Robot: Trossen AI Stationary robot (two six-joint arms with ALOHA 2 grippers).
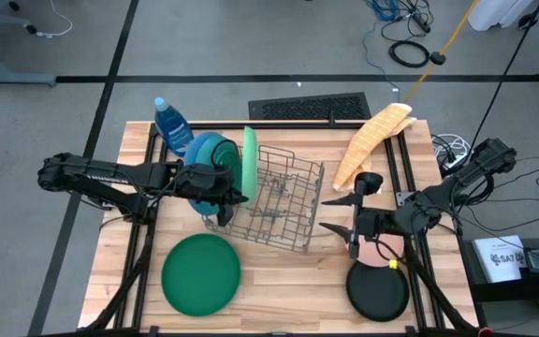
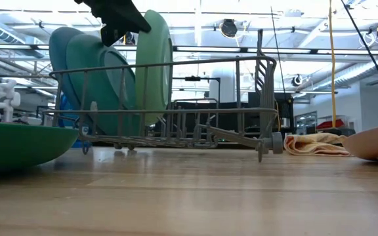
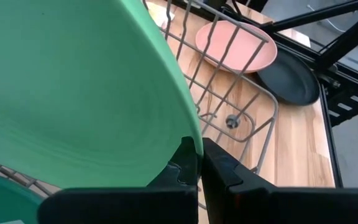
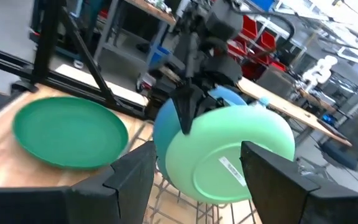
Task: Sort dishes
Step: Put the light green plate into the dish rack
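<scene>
A light green plate point(image 1: 249, 159) stands upright in the wire dish rack point(image 1: 288, 201), next to a teal plate point(image 2: 100, 78) and a blue plate point(image 2: 61, 59) at the rack's left end. My left gripper point(image 3: 197, 149) is shut on the light green plate's rim above the rack. A dark green plate point(image 1: 201, 273) lies flat on the table at the near left. A pink plate point(image 1: 382, 251) and a black plate point(image 1: 377, 292) lie at the near right. My right gripper point(image 1: 340, 213) is open and empty, just right of the rack and above the table. My left gripper pinches the light green plate's upper rim point(image 3: 188, 134) between its two fingers. The fingers point(image 2: 120, 23) come from above, slanting in from the table's left. The plate stands upright on edge, its lower part point(image 2: 146, 118) down between the rack's wires.
A blue soap bottle point(image 1: 171, 122) stands at the far left behind the rack. A yellow cloth point(image 1: 372, 140) lies at the far right. The rack's right half holds no plates. Bare wood shows between the dark green plate and the black plate.
</scene>
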